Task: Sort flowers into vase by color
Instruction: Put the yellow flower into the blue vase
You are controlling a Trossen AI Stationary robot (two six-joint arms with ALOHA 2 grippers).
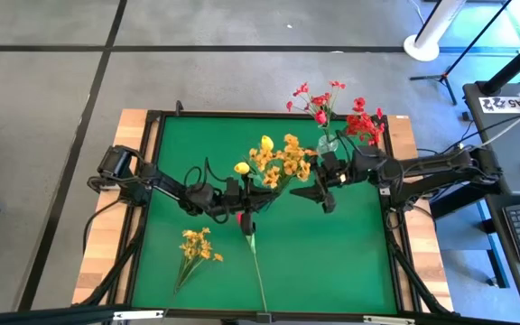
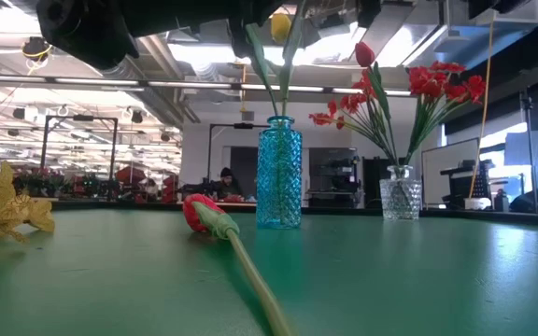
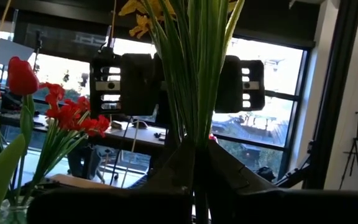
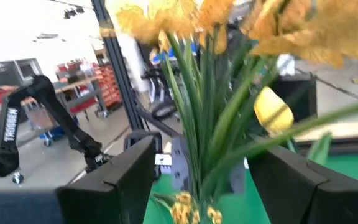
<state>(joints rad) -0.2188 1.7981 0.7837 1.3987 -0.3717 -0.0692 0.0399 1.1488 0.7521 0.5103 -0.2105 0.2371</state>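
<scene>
The left hand (image 1: pixel 242 197) is closed on the yellow bunch's stems (image 3: pixel 197 81) above the blue vase (image 2: pixel 278 174) at desk centre. The right hand (image 1: pixel 325 191) stands open facing the same stems. A red tulip (image 1: pixel 253 244) and yellow spray (image 1: pixel 197 248) lie toward six o'clock. Tugging would not tip the vase.
</scene>
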